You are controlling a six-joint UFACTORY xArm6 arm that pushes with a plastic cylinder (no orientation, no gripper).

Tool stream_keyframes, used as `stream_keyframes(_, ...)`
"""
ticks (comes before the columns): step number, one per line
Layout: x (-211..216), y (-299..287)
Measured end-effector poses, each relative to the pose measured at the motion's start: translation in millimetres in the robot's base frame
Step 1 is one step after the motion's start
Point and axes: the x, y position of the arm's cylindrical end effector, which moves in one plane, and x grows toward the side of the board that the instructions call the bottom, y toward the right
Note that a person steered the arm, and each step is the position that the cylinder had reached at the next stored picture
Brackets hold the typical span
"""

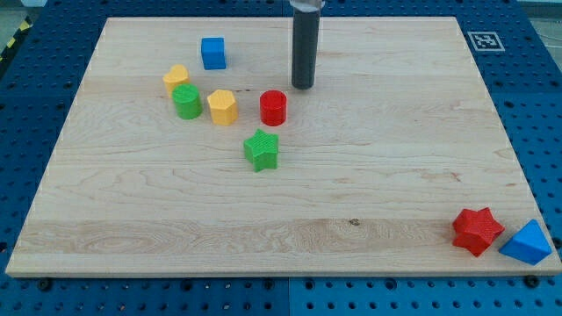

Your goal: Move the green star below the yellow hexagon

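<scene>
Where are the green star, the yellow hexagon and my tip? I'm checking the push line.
green star (262,149), camera view, top face.
yellow hexagon (222,106), camera view, top face.
my tip (303,86), camera view, rod's lower end.

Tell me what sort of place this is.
Probably a robotics lab bench: a wooden board lies on a blue perforated table, a fiducial marker sits at the board's corner, and my tip stands above the red cylinder.

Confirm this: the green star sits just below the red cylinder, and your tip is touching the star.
Wrong on the last part. The camera view shows my tip apart from the green star, up above the red cylinder. The star does sit just below that cylinder.
</scene>
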Motion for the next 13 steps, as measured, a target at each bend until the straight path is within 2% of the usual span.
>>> stream_keyframes(4, 146.7, 1.0)
stream_keyframes(6, 168.7, -2.9)
stream_keyframes(7, 164.7, -3.2)
stream_keyframes(8, 139.0, -9.4)
stream_keyframes(10, 107.5, -51.2)
stream_keyframes(13, 96.2, -94.1)
